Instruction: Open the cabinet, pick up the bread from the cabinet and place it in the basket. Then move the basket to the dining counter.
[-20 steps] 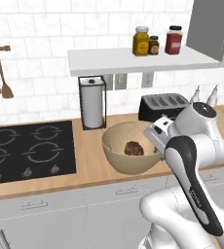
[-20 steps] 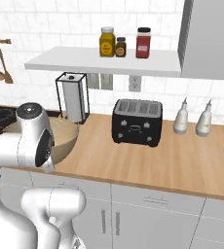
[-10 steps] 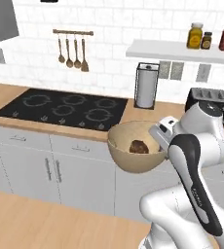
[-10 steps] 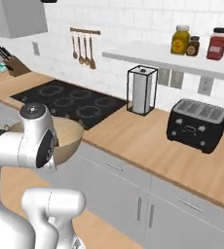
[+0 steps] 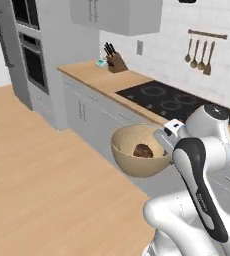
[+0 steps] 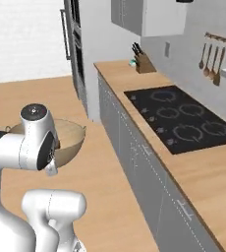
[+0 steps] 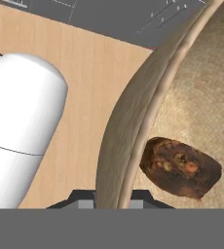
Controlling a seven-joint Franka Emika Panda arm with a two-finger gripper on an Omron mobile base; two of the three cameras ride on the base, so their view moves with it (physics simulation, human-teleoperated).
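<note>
My gripper (image 5: 163,138) is shut on the rim of the tan basket (image 5: 137,168) and holds it in the air beside the lower cabinets, above the wood floor. The bread (image 5: 143,150), a small dark-brown chunk, lies inside on the speckled bottom. In the hand view the basket's rim (image 7: 128,121) runs up between the fingertips of the gripper (image 7: 113,198), and the bread (image 7: 179,168) rests just right of it. From the right base view the basket (image 6: 71,141) peeks out behind my white arm. The dining counter is out of view.
A wood counter carries a black cooktop (image 5: 174,97) (image 6: 181,115) and a knife block (image 5: 116,61) (image 6: 143,63). Grey lower cabinets (image 5: 87,112) run beneath, a wall cabinet (image 5: 114,15) hangs above with doors shut, and an oven tower (image 5: 29,55) stands at left. Open wood floor (image 5: 47,190) lies to the left.
The whole picture has swung: the base has turned away from the toaster counter, past the cooktop. The basket with the bread stays in the shut gripper, now off the counter and over the floor.
</note>
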